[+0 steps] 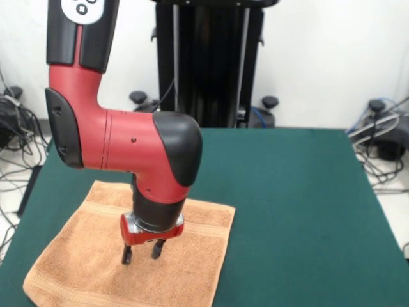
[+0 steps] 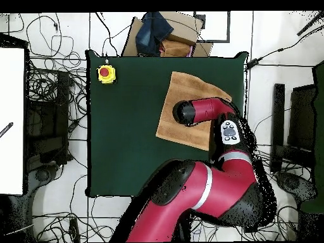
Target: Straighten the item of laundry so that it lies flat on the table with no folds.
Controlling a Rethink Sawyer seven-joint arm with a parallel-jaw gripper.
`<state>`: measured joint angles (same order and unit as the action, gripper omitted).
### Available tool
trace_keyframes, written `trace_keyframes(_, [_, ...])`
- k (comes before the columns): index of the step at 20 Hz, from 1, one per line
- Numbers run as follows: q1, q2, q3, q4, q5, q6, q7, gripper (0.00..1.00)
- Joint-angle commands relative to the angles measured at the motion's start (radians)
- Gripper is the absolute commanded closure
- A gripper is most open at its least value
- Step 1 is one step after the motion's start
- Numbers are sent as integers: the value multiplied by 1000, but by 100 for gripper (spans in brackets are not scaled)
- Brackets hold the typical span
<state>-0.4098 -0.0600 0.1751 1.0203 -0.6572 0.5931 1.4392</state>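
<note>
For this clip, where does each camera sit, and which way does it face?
Front view: above table height across the green table, facing the arm; the gripper hangs over the orange towel, jaws fully open.
Overhead view: above, looking straight down on the table, towel and a yellow button box; the arm hides the gripper.
Shared: towel, table, red arm.

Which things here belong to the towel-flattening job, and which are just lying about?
Part of the job:
- peach-orange towel, spread on the table
- green table
- end effector, above the towel, fingers fully open

Just lying about:
- yellow box with red button at a table corner
- cardboard and dark cloth beyond the table edge
- floor cables
</note>
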Motion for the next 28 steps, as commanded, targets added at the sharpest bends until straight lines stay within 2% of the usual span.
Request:
trace_keyframes(1, [44, 113, -104, 28, 48, -3, 346, 0])
trace_keyframes(8, [55, 69, -130, 107, 108, 141, 237, 0])
trace_keyframes(14, [37, 57, -114, 169, 173, 168, 194, 0])
trace_keyframes(19, [46, 71, -125, 182, 207, 165, 195, 0])
trace_keyframes(22, [41, 80, -123, 191, 214, 108, 196, 0])
trace_keyframes(28, [-42, 95, -44, 235, 244, 47, 94, 0])
